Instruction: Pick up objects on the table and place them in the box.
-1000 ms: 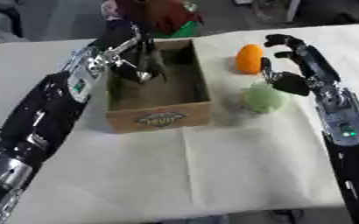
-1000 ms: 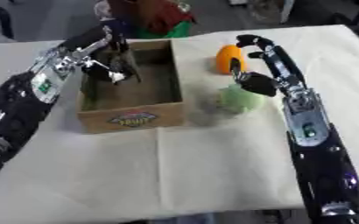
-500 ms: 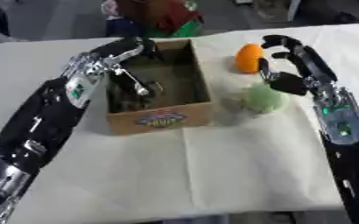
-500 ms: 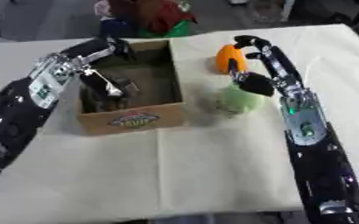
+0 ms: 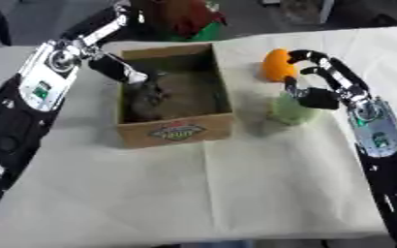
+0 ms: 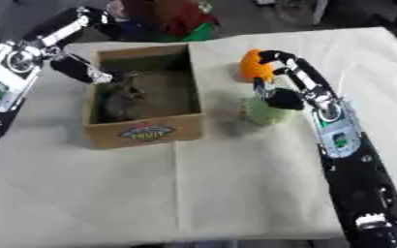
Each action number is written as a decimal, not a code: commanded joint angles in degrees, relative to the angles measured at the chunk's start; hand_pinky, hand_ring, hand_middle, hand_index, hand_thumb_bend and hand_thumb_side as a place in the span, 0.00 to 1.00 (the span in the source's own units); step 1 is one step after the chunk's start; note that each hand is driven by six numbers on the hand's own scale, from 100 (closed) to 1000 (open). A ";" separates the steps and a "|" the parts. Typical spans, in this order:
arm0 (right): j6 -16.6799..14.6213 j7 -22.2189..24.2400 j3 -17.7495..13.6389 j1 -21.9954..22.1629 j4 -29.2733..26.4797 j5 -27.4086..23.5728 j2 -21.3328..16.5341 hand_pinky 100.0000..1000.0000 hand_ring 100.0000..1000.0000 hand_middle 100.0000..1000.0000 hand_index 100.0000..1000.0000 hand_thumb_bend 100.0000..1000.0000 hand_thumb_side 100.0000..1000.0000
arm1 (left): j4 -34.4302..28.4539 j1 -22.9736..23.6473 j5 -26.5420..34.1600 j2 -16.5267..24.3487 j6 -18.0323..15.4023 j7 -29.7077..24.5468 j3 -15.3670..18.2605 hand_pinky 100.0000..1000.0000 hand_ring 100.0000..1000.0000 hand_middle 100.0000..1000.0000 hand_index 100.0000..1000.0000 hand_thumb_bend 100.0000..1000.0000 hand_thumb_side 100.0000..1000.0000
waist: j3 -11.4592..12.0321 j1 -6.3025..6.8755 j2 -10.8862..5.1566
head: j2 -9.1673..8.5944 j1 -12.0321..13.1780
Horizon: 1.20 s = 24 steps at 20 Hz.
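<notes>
A cardboard box (image 5: 178, 131) stands open on the white cloth, left of centre. A dark, blurred object (image 5: 149, 96) lies inside it against the left wall. My left hand (image 5: 109, 67) hangs over the box's left rim, fingers loose and holding nothing. To the right of the box sit a pale green object (image 5: 288, 114) and, behind it, an orange object (image 5: 274, 65). My right hand (image 5: 329, 80) arches over the green object with fingers bent and spread; its thumb lies at the object's top and its fingertips reach near the orange one.
A red and green thing (image 5: 185, 17) stands just behind the box at the table's far edge. The white cloth (image 5: 236, 193) stretches bare toward the near edge. Both forearms run along the table's left and right sides.
My left hand held the dark object above the box; now the object lies inside and the hand has drawn back to the left rim. The right hand has barely moved.
</notes>
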 commanded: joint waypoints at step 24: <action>1.71 -17.01 -1.45 -2.85 -2.97 11.50 -0.51 0.00 0.13 0.00 0.09 0.00 0.08 | -20.86 21.58 14.52 6.05 10.54 9.87 12.18 0.74 0.57 0.58 0.68 0.39 0.00 | 3.93 -0.40 -1.28 | 0.26 -2.66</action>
